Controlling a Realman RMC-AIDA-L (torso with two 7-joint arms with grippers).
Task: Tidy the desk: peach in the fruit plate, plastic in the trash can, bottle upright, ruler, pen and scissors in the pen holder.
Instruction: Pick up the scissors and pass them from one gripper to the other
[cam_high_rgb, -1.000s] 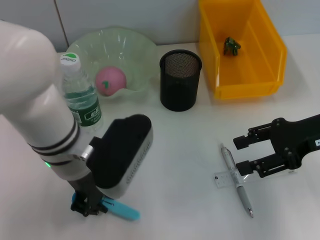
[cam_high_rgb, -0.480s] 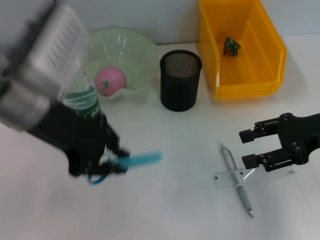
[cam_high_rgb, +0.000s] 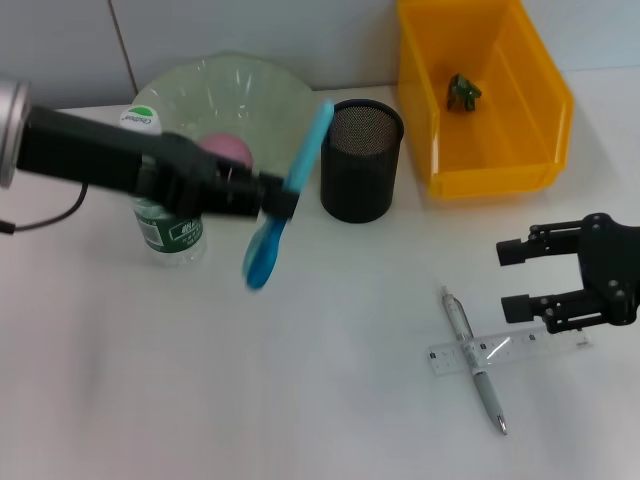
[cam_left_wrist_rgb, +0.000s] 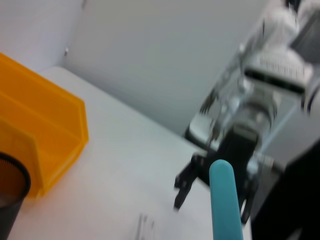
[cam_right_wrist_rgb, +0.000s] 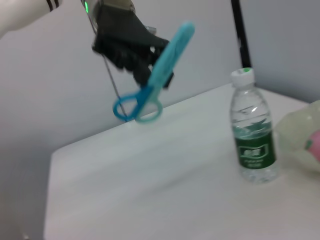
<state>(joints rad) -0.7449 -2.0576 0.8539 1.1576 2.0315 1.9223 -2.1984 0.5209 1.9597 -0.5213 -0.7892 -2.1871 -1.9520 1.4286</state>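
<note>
My left gripper (cam_high_rgb: 268, 196) is shut on the blue scissors (cam_high_rgb: 290, 188) and holds them in the air, tilted, just left of the black mesh pen holder (cam_high_rgb: 361, 160). The right wrist view shows the same grip on the scissors (cam_right_wrist_rgb: 156, 85). The water bottle (cam_high_rgb: 168, 222) stands upright by the green fruit plate (cam_high_rgb: 235, 88), which holds the pink peach (cam_high_rgb: 234, 150). The pen (cam_high_rgb: 474, 358) lies across the clear ruler (cam_high_rgb: 505, 349) on the table. My right gripper (cam_high_rgb: 510, 280) is open just right of them. The green plastic (cam_high_rgb: 463, 92) lies in the yellow bin (cam_high_rgb: 525, 120).
The yellow bin stands at the back right, next to the pen holder. The left arm reaches in from the left across the bottle. White table surface lies in front between the two arms.
My left gripper has lifted the scissors from the table's front left and carried them up and right, close to the pen holder. My right gripper has drifted slightly right.
</note>
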